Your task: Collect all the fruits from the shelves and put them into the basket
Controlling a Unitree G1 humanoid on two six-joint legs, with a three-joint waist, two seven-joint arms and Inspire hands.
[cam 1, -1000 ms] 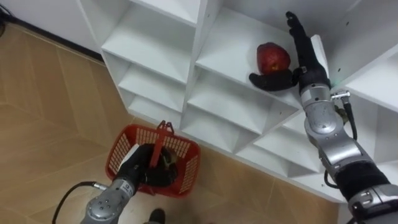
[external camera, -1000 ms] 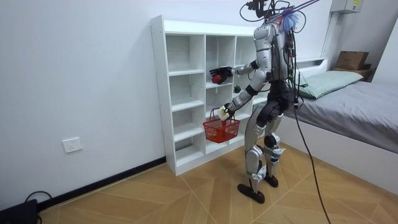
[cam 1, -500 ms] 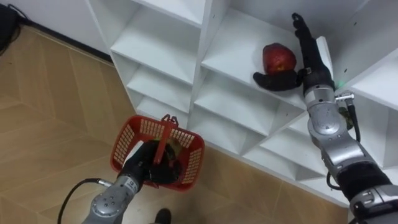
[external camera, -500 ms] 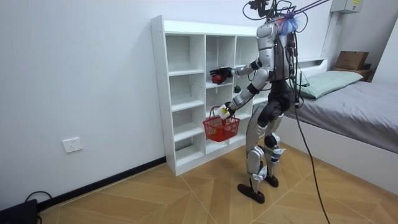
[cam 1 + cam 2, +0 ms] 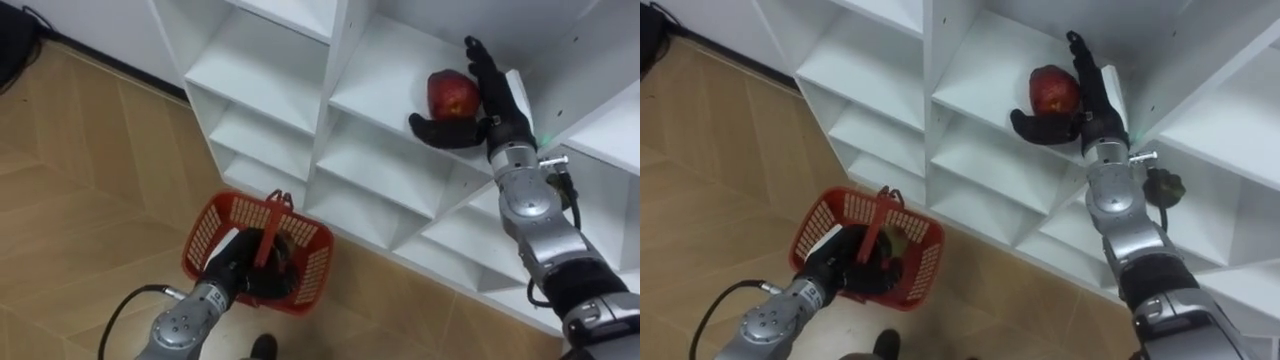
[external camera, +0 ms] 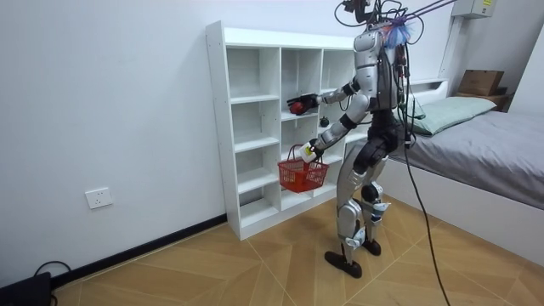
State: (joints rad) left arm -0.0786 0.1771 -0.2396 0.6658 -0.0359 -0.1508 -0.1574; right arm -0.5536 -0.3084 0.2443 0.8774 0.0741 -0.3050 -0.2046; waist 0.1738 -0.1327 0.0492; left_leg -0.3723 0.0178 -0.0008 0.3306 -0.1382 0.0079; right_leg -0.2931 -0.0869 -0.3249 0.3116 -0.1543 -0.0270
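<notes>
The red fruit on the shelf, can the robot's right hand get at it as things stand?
Probably yes. The right hand is inside that shelf compartment, fingers straight beside the red fruit and thumb stretched out in front of it, with nothing between them.

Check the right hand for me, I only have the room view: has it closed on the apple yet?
Observer: No. In the left eye view the right hand has its fingers straight along the right side of the apple, and the thumb is stretched across its front.
Operator: Apple lifted?
Observer: It looks to be sitting on the shelf board.
Operator: Anything in the basket?
Observer: Something small and dull-coloured lies in the red basket, beside the left hand curled on the handle. I cannot tell what it is.
</notes>
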